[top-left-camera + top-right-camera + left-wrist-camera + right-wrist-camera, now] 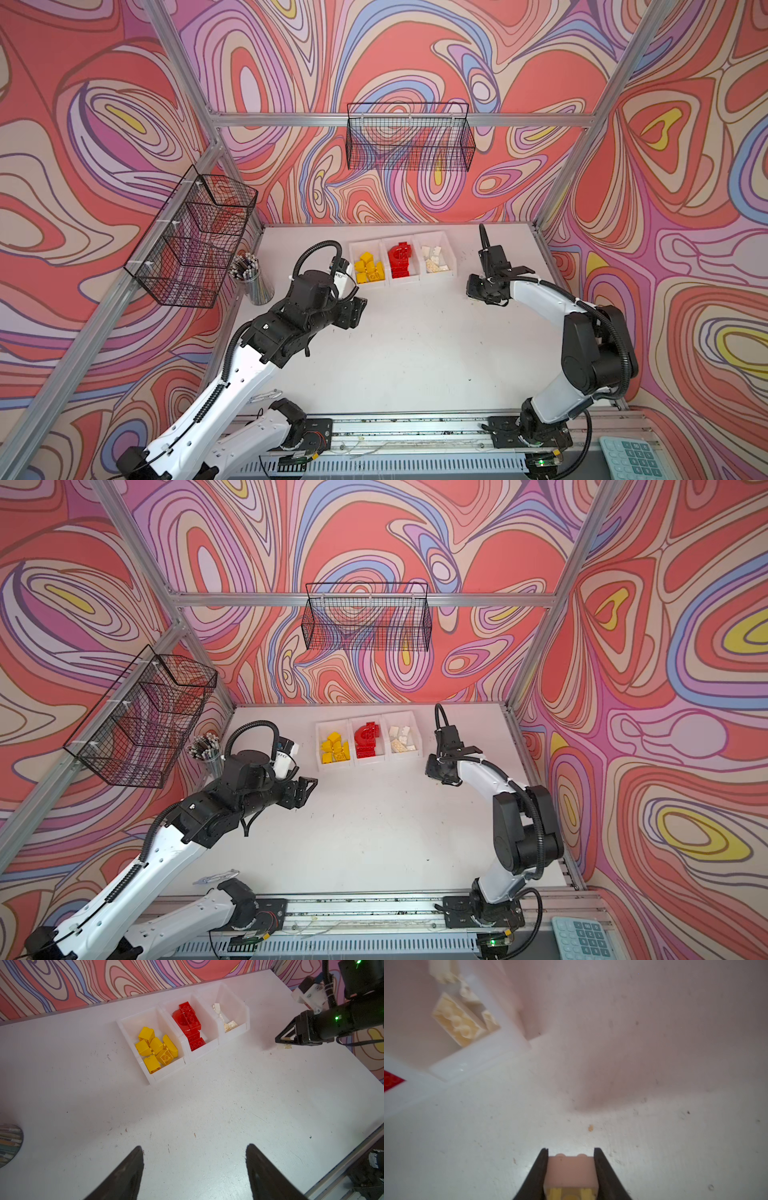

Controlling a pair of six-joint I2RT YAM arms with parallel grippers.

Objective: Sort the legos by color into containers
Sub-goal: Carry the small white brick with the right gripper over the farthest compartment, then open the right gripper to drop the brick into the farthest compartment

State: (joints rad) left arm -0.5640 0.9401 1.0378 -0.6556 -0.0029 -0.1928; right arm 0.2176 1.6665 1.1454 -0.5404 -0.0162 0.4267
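Nearest: calculator [627,457] at the front right corner, beside the arm rail.

Left gripper [194,1147] hovers over bare desk [415,353]. Its fingers [128,1172] are spread wide with nothing between them. The containers [166,1072] sit well ahead of it.

Right gripper [571,1149] is low near the desk. Its fingers [538,1167] are narrow, clamped on one white lego [571,1169]. The brick sits squarely between the two tips, studs pointing away from the wrist. It's clear of the desk. It's just off the right end of the container row, near the front corner of the right bin, not over it.

Bin row, further back:
- left bin: yellow legos [154,1049]
- middle bin: red legos [190,1022], including the arch piece
- right bin: white legos [229,1025]

Cup of pencils [251,278] stands at the desk's left edge. One wire basket [195,241] hangs on the left wall and another [409,137] on the back wall.
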